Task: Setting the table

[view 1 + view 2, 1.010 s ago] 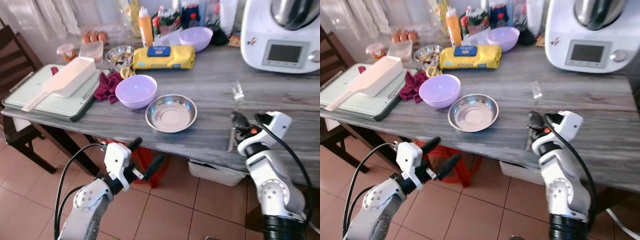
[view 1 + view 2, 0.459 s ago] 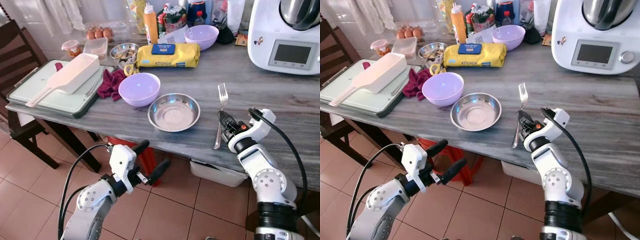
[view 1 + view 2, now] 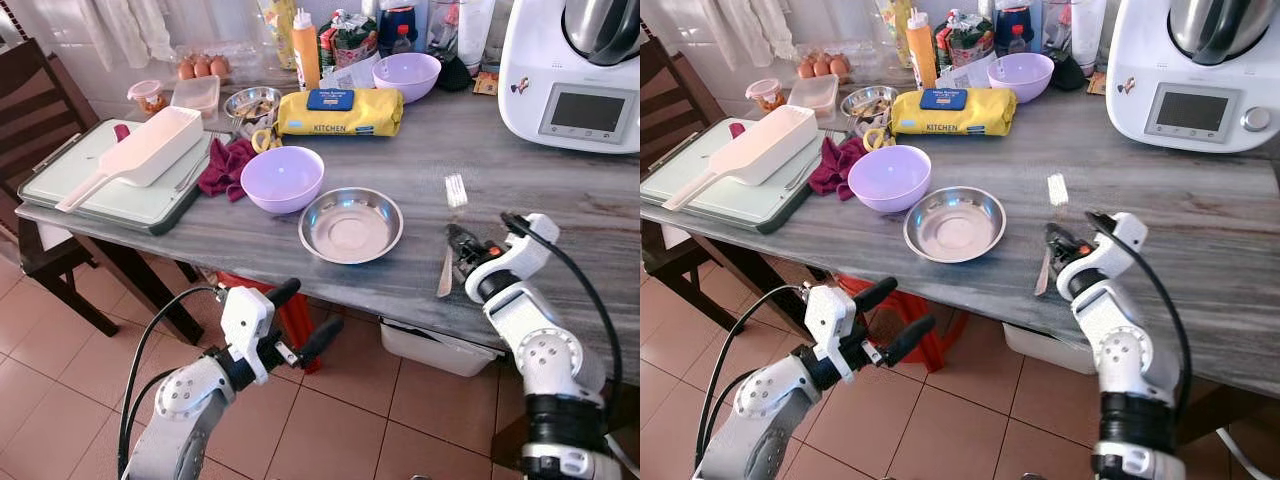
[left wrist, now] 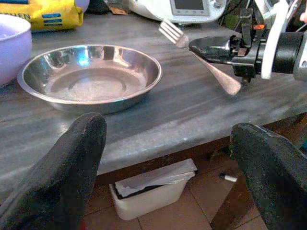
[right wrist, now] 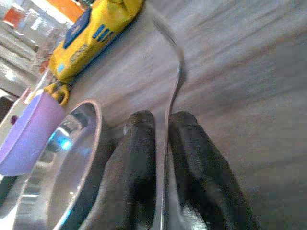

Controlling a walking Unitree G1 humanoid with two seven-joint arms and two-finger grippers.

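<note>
Beside steel bowl (image 3: 351,224) | right end effector (image 3: 459,252) clamps fork (image 3: 449,230) | left end effector (image 3: 300,318) wide, holding nothing

The fork (image 3: 449,227) is motion-blurred at its tines, and its middle is hidden between the closed fingers (image 5: 139,158) of the right gripper (image 3: 461,250). The white kitchen machine (image 3: 575,70) at far right is cut off by the top and right edges, and the dark chair (image 3: 30,110) by the left edge. Bottles and jars (image 3: 970,25) along the far edge are cropped at the top, their labels too small to read.
</note>
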